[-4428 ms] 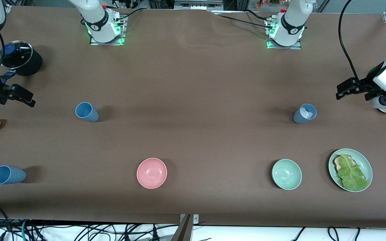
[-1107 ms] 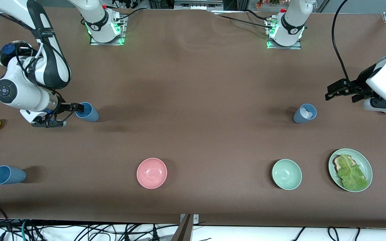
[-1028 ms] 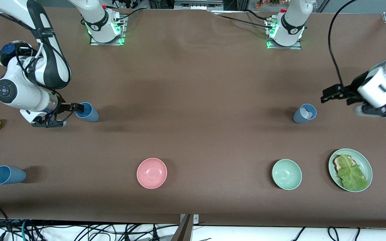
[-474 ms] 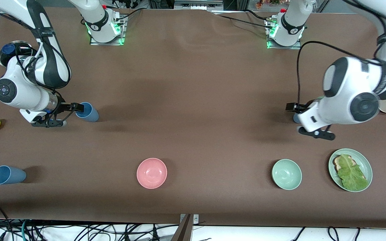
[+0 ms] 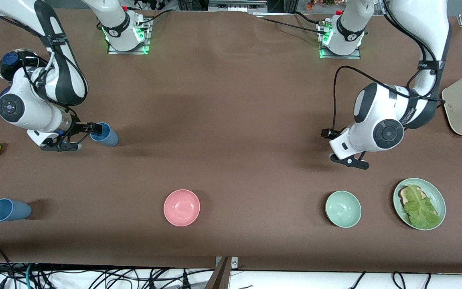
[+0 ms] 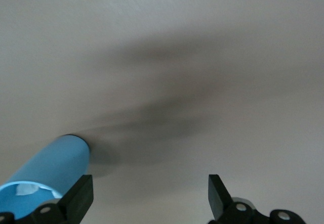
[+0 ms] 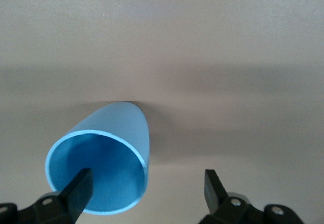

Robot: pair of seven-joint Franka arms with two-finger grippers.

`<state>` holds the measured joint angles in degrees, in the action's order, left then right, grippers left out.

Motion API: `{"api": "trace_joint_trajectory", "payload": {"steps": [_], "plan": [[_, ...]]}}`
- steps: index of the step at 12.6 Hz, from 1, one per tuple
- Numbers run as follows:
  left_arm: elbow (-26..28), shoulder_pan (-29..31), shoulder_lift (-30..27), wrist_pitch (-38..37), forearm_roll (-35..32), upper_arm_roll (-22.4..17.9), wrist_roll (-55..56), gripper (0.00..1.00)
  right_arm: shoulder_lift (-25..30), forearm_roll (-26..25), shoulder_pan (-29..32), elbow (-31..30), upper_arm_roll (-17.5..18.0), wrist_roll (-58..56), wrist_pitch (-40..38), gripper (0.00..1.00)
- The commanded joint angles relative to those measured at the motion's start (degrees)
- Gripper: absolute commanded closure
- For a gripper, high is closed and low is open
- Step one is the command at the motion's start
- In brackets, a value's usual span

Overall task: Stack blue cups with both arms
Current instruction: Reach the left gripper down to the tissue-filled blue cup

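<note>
Three blue cups in all: one upright at the open right gripper (image 5: 94, 135), its one finger inside the rim of that cup (image 5: 104, 134); another cup (image 6: 48, 171) just beside the open left gripper (image 6: 149, 204). The third cup (image 5: 8, 210) lies by the counter (image 5: 231, 100) edge near the front camera, and two bowls, pink (image 5: 181, 207) and pale green (image 5: 343, 209), leave the middle free.

The left gripper (image 6: 149, 198) stood with jaws wide apart over the bare bench (image 6: 202, 57); a blue cup (image 6: 50, 166) stood upright outside them, beside one fingertip (image 6: 81, 196).
</note>
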<state>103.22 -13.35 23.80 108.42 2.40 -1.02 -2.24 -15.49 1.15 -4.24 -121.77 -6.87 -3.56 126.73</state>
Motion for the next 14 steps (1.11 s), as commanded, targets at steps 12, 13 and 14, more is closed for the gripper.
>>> {"api": "trace_joint_trajectory", "payload": {"steps": [12,13,14], "plan": [[7.2,12.0,-4.8,-0.2,-1.3,0.5,-0.7,0.00,1.0,1.0,0.4,-1.9,0.1,-1.5,1.2,0.30],[7.2,12.2,-4.3,0.0,-0.9,0.5,0.9,0.00,1.0,1.0,0.4,-1.9,0.2,-1.5,1.2,0.32],[8.0,12.1,-4.5,0.2,-0.7,0.6,3.0,0.00,1.0,1.0,0.5,-1.9,0.1,-1.5,1.2,0.35]]}}
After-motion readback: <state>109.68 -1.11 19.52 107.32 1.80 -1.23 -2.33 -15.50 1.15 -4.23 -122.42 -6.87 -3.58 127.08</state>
